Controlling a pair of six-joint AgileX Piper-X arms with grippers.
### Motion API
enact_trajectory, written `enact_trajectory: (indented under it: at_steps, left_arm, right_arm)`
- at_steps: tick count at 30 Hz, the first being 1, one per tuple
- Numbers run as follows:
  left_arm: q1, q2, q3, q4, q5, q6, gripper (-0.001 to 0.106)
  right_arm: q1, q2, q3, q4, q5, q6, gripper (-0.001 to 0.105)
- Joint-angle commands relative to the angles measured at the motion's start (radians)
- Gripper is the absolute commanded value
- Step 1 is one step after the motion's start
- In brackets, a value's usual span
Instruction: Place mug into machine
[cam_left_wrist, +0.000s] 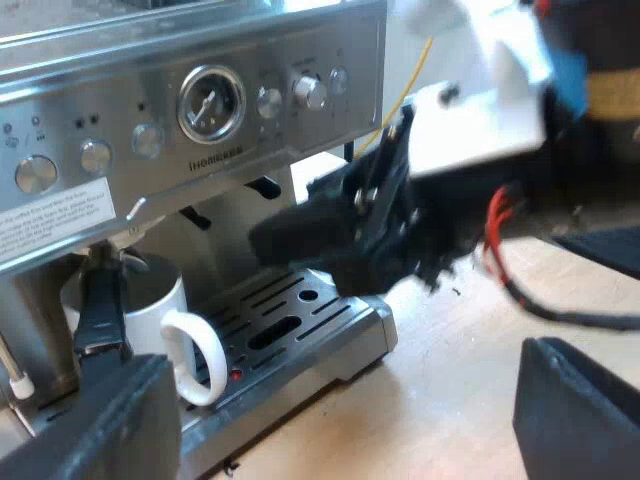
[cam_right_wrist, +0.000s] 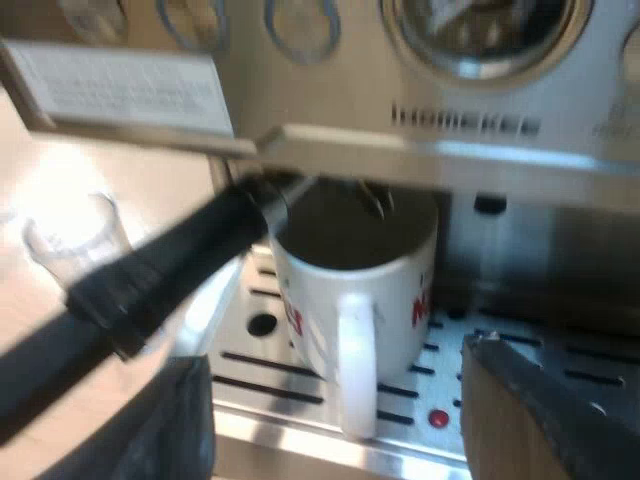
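A white mug (cam_left_wrist: 150, 315) with red lettering (cam_right_wrist: 350, 290) stands upright on the espresso machine's (cam_left_wrist: 200, 110) drip tray (cam_left_wrist: 300, 320), under the metal holder locked into the machine's front. The holder's dark handle (cam_left_wrist: 100, 310) sticks out past the mug's rim (cam_right_wrist: 160, 270). My right gripper (cam_right_wrist: 335, 365) is open just in front of the mug's handle, with nothing held between its fingers. The right arm's black gripper (cam_left_wrist: 340, 230) hovers over the slotted tray beside the mug. My left gripper (cam_left_wrist: 345, 360) is open and holds nothing, farther back from the machine.
A measuring glass (cam_right_wrist: 75, 240) stands on the wooden table (cam_left_wrist: 450, 400) beside the machine, beyond the holder's handle. The machine's panel carries a pressure gauge (cam_left_wrist: 210, 103) and several knobs. A red float (cam_right_wrist: 437, 418) pokes up from the drip tray (cam_right_wrist: 250, 360).
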Motion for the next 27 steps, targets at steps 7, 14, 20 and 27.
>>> enact_trajectory:
  at_steps: [7, 14, 20, 27]
  left_arm:
    - [-0.005, 0.007, -0.002, -0.007, -0.074, -0.061, 0.070]
    - [-0.005, 0.101, -0.002, -0.109, -0.084, -0.061, 0.070]
    - [0.055, 0.171, -0.002, -0.170, -0.027, -0.061, 0.070]
    - [0.220, 0.209, -0.002, -0.209, 0.123, -0.020, 0.070]
  right_arm:
    - [0.006, -0.009, -0.009, -0.026, -0.031, -0.104, 0.048]
    - [-0.026, 0.000, -0.009, -0.138, -0.044, -0.136, 0.000]
    - [-0.068, 0.001, -0.009, -0.180, -0.085, -0.136, 0.000]
    - [-0.082, 0.024, -0.009, -0.232, -0.110, -0.161, 0.000]
